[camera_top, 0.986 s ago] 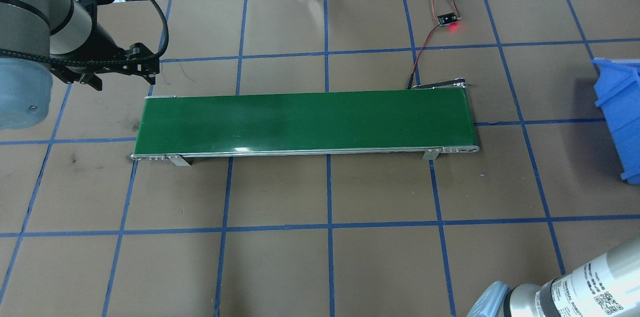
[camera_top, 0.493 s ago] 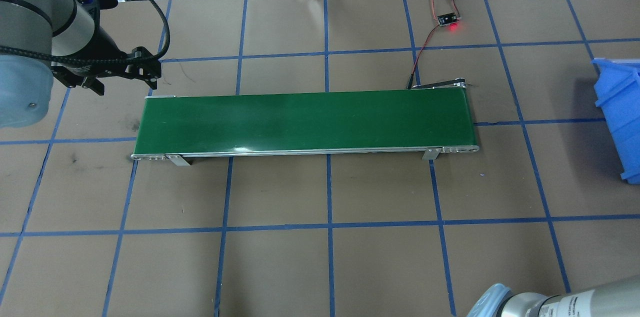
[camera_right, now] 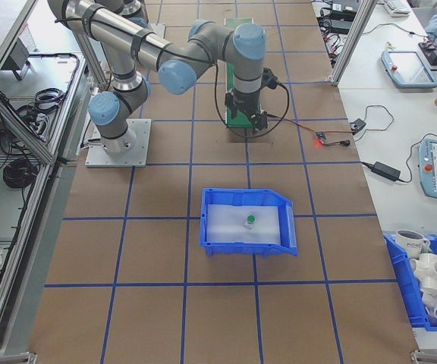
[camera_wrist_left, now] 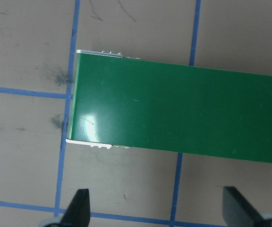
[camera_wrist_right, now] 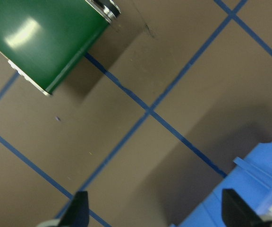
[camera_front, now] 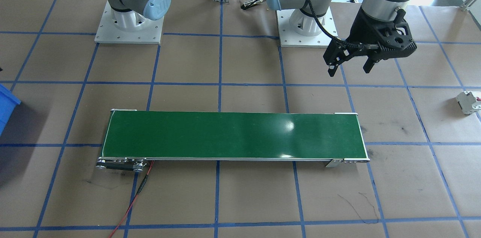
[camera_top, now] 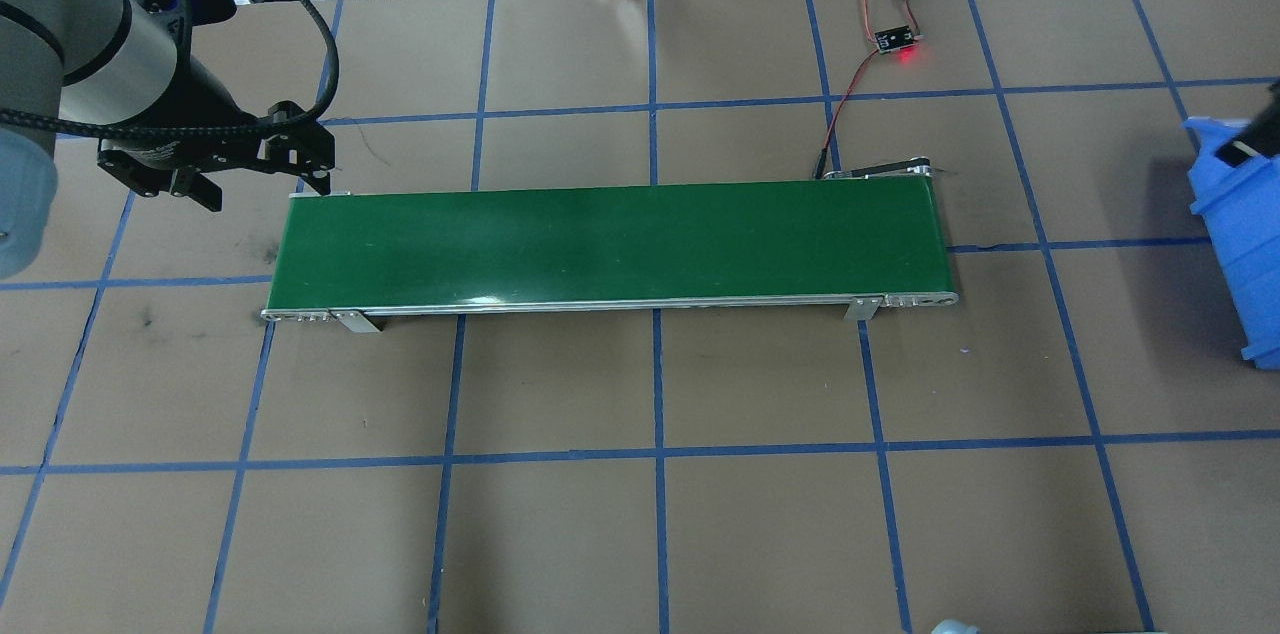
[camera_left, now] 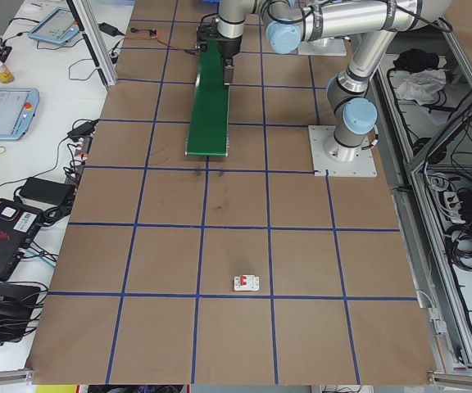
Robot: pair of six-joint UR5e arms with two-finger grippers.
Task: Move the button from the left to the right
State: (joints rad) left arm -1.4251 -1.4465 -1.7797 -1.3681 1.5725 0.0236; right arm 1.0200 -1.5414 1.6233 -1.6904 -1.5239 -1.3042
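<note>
- The left gripper (camera_top: 262,180) hangs with its fingers spread and nothing between them. Over the last second it has crept toward the near left end of the green conveyor belt (camera_top: 610,244); its inner finger now sits just at the belt's corner, where before it stood a little off from it.
- From the left wrist view the belt end lies ahead of the parted fingertips (camera_wrist_left: 81,205) — bare brown table (camera_wrist_left: 27,156) directly under them.
- The right gripper (camera_wrist_right: 155,210) is also released, fingers wide apart and empty in its wrist view. The right arm showed at the lower right of the overhead view a second ago and has all but left it.
- Ahead and to one side of the right fingers is the rim of the blue bin (camera_wrist_right: 249,189).
- The button (camera_right: 249,221) stands in the blue bin — well apart from both grippers.
- A white breaker (camera_front: 468,102) lies on the table beyond the left gripper's outer side.
</note>
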